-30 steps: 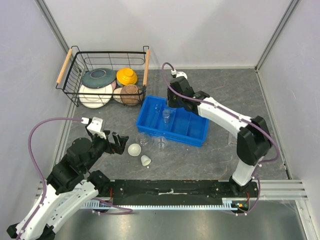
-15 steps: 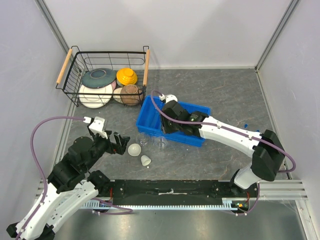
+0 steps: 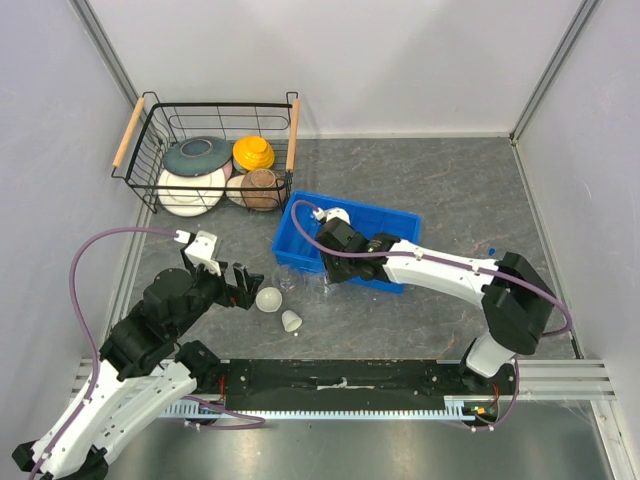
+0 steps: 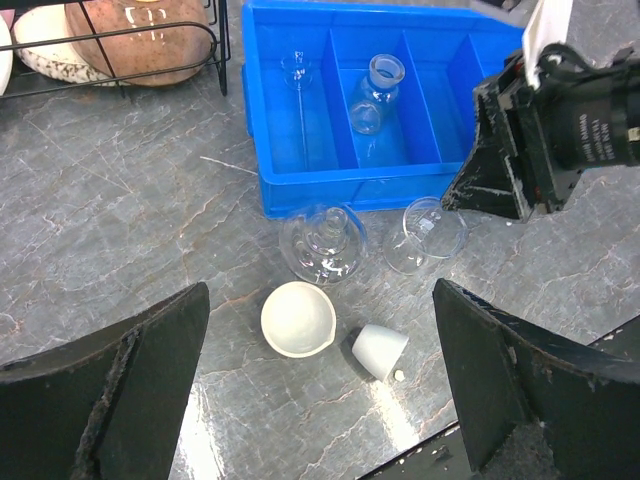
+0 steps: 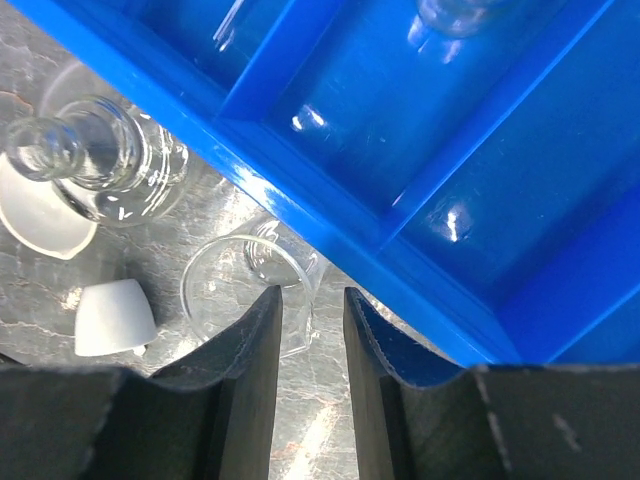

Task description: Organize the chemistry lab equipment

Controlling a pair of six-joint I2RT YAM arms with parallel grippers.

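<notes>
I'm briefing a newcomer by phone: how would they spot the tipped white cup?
Find the blue tray and look just before its front wall. The white cup lies farthest out, beside a white dish, the only piece on its side.

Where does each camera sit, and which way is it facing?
Top external: high behind the robot, looking down on the table; left arm, right arm show.
Left wrist: on the left arm, facing forward-down at the blue tray; left claw frames it.
Right wrist: looks down at the tray's near wall; right claw at bottom.
Both wrist views share the beaker and flask.
</notes>
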